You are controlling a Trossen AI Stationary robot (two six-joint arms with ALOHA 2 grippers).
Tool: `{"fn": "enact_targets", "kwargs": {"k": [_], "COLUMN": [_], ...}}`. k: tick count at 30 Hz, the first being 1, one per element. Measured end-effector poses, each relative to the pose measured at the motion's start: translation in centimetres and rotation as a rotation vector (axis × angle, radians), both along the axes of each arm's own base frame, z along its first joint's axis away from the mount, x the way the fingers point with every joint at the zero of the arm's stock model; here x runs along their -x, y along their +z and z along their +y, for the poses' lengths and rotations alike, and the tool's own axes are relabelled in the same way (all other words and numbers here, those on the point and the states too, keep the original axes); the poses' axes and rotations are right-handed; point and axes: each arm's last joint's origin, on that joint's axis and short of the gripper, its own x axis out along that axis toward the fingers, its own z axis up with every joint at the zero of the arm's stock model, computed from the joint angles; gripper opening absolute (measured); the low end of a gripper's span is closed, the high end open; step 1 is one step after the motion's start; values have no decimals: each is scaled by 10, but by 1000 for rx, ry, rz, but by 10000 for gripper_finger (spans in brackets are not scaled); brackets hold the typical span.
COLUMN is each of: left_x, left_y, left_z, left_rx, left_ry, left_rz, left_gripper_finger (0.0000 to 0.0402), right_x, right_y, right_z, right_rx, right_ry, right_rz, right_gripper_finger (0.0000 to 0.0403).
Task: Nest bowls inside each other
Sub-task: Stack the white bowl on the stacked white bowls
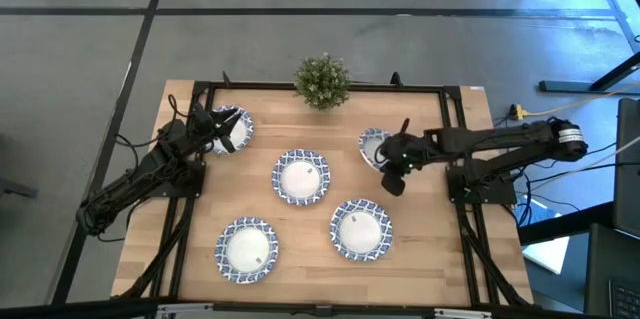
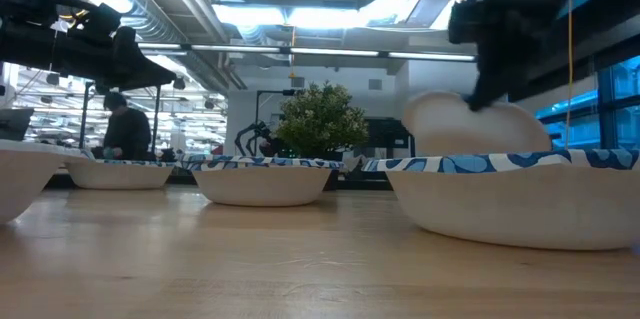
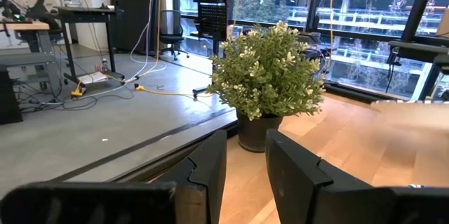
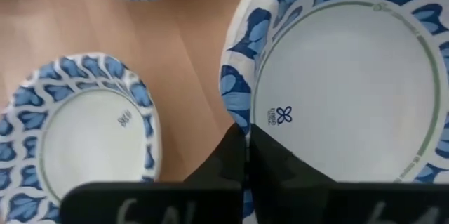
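From above, five bowls are counted on the counter (image 1: 420,259). The right end effector (image 1: 386,164) is pinched onto the rim of the far-right bowl (image 1: 374,147), which is tilted; a thin rim hold could slip. The left end effector (image 1: 215,129) sits at the far-left bowl (image 1: 231,129).

At counter height, the lifted bowl (image 2: 475,124) hangs tilted, apparently clear of the wood.

The left wrist shows fingers (image 3: 210,168) narrowly parted, nothing visibly between them.

The right wrist shows every bowl empty.

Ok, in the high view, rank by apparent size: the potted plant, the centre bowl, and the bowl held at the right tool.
1. Centre bowl.
2. Potted plant, close to it in spread.
3. Bowl at the right tool, but it is tilted and partly hidden, so its rank is unsure.
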Motion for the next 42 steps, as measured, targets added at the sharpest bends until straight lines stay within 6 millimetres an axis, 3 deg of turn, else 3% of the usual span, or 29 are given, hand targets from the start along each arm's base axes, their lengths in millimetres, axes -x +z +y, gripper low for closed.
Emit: {"fn": "enact_targets", "kwargs": {"k": [5,16,26,34,42], "left_x": [0,0,0,0,0], "left_y": [0,0,0,0,0], "left_z": [0,0,0,0,0], "left_rx": [0,0,1,0,0], "left_ry": [0,0,-12,-12,-12], "left_rz": [0,0,-1,0,0], "left_gripper_finger": [95,95,95,95,95], "right_x": [-30,-116,-179,-211,-217], "right_y": [13,36,25,4,-10], "right_z": [-1,0,6,26,39], "right_rx": [56,98,96,37,-16], "right_ry": [90,280,334,382,384], "right_rz": [8,-21,-12,5,18], "right_gripper_finger": [6,7,7,7,7]}}
